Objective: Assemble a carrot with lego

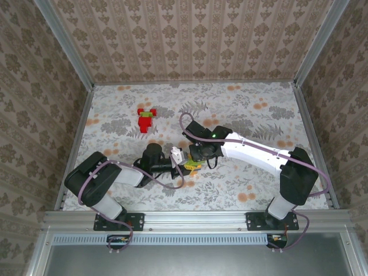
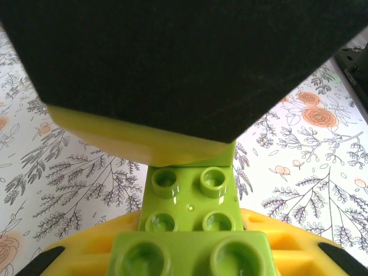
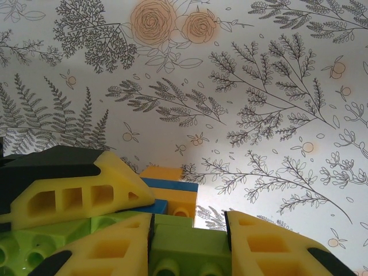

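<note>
The carrot hangs between both grippers near the table's middle front. My left gripper is shut on its green bricks, yellow fingers on either side. The black bulk of the right gripper looms close above these bricks. My right gripper is also shut on a green brick, between its yellow fingers. Beyond it, a blue brick and orange-yellow bricks continue the stack. The left gripper's yellow finger presses on the stack from the left. In the top view the left gripper and the right gripper nearly touch.
A small cluster of red and green lego lies on the flowered tablecloth at the back left. Metal frame rails and patterned walls close the table in on three sides.
</note>
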Action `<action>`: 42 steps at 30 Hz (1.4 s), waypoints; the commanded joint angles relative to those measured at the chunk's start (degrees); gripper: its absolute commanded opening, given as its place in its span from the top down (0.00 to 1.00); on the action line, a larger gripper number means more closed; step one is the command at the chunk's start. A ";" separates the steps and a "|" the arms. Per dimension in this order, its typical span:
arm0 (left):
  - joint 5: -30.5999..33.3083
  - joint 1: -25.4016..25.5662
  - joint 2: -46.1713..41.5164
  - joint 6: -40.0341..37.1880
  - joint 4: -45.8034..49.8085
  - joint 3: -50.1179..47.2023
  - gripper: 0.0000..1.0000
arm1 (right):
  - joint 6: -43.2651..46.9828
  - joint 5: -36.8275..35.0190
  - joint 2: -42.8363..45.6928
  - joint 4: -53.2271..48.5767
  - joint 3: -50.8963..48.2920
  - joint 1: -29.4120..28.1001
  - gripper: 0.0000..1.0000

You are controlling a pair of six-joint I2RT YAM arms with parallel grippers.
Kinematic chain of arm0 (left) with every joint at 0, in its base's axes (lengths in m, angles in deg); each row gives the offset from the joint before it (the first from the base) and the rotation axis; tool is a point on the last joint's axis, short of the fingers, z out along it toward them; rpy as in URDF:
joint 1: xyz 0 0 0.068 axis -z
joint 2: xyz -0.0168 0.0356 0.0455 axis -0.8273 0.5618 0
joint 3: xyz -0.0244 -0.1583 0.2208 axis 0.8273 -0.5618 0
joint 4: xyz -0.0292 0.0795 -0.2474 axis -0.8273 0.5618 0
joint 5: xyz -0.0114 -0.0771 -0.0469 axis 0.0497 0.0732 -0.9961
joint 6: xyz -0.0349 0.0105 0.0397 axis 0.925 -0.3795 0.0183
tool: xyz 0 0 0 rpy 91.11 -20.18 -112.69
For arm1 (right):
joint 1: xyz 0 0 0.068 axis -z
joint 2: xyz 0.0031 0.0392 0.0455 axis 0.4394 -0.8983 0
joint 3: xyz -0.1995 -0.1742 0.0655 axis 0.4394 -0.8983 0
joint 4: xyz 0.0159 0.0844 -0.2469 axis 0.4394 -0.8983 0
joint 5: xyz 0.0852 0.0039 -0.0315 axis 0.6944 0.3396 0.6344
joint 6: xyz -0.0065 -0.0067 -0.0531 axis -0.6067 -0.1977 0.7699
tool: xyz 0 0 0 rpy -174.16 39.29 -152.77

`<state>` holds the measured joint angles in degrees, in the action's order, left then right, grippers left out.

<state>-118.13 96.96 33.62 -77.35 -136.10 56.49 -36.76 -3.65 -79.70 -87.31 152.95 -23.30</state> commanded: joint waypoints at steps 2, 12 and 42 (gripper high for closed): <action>0.49 -0.37 1.58 -0.96 1.09 -0.04 0.66 | -0.27 -0.03 -3.36 -4.30 -1.77 -0.53 0.70; 0.93 -0.37 1.31 -0.87 1.26 -0.39 0.65 | 0.50 3.05 -3.59 -1.93 -0.84 -0.66 0.50; -2.65 -0.37 -0.92 0.57 0.27 -0.76 0.03 | 1.36 -3.40 21.20 -4.79 -8.42 2.81 0.36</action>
<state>-118.13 96.92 33.49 -77.09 -134.44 56.05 -35.63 -5.64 -59.75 -90.07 146.70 -21.03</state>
